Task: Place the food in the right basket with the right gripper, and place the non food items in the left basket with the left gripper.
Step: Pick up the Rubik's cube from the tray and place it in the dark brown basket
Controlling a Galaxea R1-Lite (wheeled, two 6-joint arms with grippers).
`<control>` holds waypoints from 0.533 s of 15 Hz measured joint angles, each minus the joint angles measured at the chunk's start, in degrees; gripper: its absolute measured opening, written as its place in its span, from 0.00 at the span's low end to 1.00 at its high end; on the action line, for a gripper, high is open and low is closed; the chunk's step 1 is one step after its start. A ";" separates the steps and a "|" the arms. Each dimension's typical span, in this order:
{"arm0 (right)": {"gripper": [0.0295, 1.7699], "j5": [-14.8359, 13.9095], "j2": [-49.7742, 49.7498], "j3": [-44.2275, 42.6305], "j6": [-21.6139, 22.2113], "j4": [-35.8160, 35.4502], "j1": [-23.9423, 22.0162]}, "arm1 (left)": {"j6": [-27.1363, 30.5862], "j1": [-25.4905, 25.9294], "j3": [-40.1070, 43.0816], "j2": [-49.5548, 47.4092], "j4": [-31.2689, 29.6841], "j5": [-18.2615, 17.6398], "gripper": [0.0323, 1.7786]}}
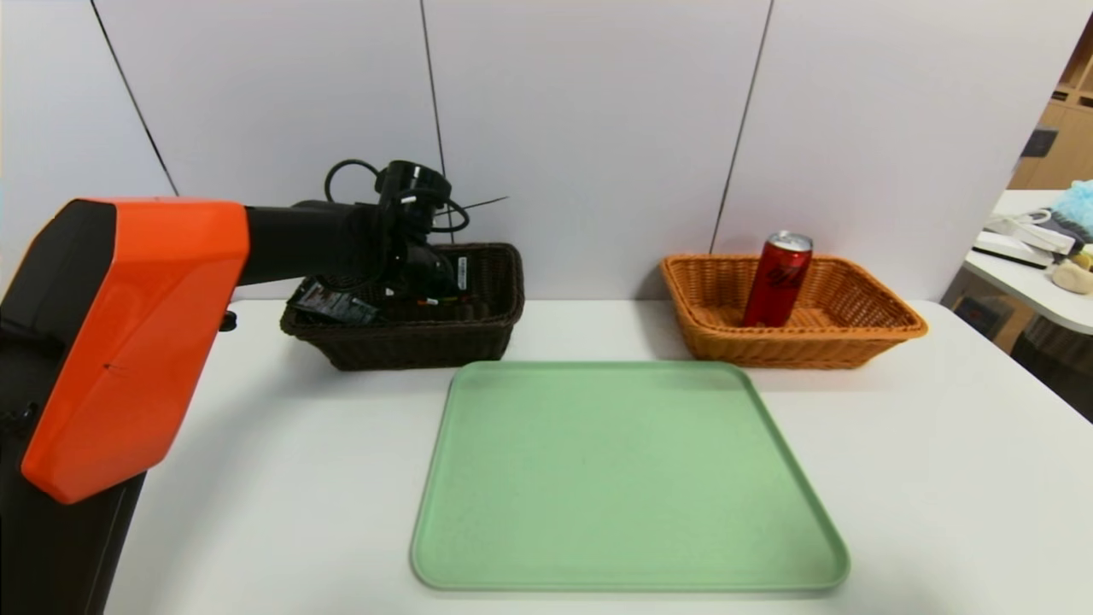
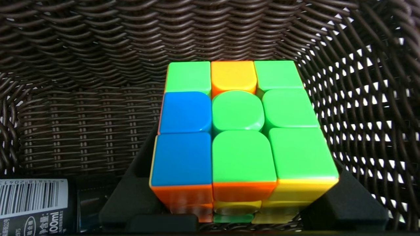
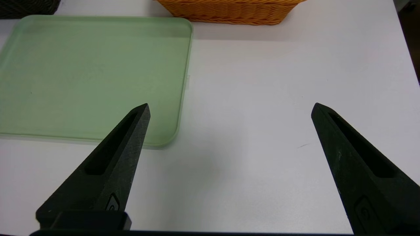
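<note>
My left gripper (image 1: pixel 418 273) reaches down inside the dark brown left basket (image 1: pixel 410 342). In the left wrist view it (image 2: pixel 242 164) is shut on the multicoloured puzzle cube (image 2: pixel 239 131), with a black finger (image 2: pixel 131 196) against each side, low over the basket's woven floor (image 2: pixel 82 98). The black tube (image 1: pixel 333 303) lies in the same basket beside the gripper, its barcode end (image 2: pixel 32 203) showing. The red can (image 1: pixel 777 282) stands upright in the orange-tan right basket (image 1: pixel 871 329). My right gripper (image 3: pixel 229 108) hangs open over bare white table by the tray's near right corner, holding nothing.
A pale green tray (image 1: pixel 632 478) lies in the middle of the white table (image 1: pixel 939 470), in front of both baskets, and shows in the right wrist view too (image 3: pixel 82 72). A second table with clutter (image 1: pixel 1033 290) stands off to the right.
</note>
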 joint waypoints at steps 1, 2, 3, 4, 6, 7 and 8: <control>0.96 0.00 -0.02 0.02 0.00 0.00 0.00 | -0.02 0.00 0.00 -0.07 0.00 0.05 0.55; 0.96 0.00 -0.07 0.02 0.01 0.00 0.00 | -0.04 -0.01 0.00 -0.11 0.00 0.07 0.56; 0.96 0.02 -0.11 0.02 0.01 0.00 0.00 | 0.00 -0.01 0.00 -0.11 0.00 0.11 0.56; 0.96 0.00 -0.16 0.07 0.00 0.00 0.00 | 0.02 0.00 0.00 -0.11 -0.05 0.13 0.55; 0.96 0.02 -0.24 0.13 0.00 0.00 0.00 | 0.09 -0.06 0.00 -0.09 -0.02 0.22 0.56; 0.96 0.00 -0.29 0.18 0.00 0.02 0.00 | 0.11 -0.11 0.00 -0.09 0.00 0.24 0.56; 0.96 0.05 -0.33 0.20 0.00 0.00 0.00 | 0.11 -0.11 0.00 -0.09 -0.05 0.29 0.56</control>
